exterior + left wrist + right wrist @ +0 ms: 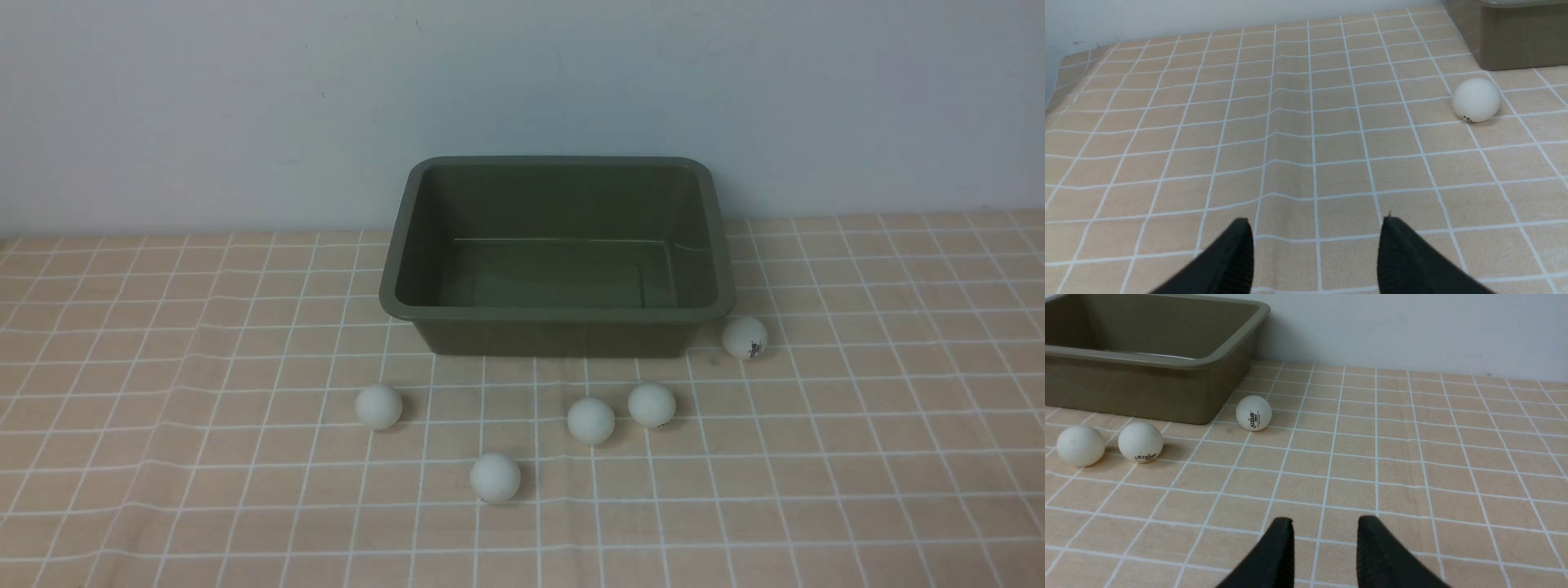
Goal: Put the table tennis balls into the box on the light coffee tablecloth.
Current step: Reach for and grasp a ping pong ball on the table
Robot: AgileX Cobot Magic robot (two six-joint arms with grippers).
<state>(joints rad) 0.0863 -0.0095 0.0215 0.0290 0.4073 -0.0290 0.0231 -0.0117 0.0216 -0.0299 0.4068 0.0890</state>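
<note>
Several white table tennis balls lie on the light coffee tablecloth (204, 457) in front of the empty olive-green box (555, 314). One ball (379, 406) is at the left, one (495, 477) is nearest, and a pair (590, 420) (651, 404) sits in the middle. A printed ball (744, 337) rests by the box's right corner. Neither gripper shows in the front view. My left gripper (1316, 222) hovers open over bare cloth, a ball (1476, 100) ahead near the box (1515, 41). My right gripper (1325, 520) stands narrowly open and empty, with balls (1253, 413) (1140, 442) (1080, 445) beside the box (1147, 388).
A pale wall (522, 82) rises just behind the box. The cloth (1274, 134) is slightly wrinkled, and its far corner (1073, 61) ends at the wall in the left wrist view.
</note>
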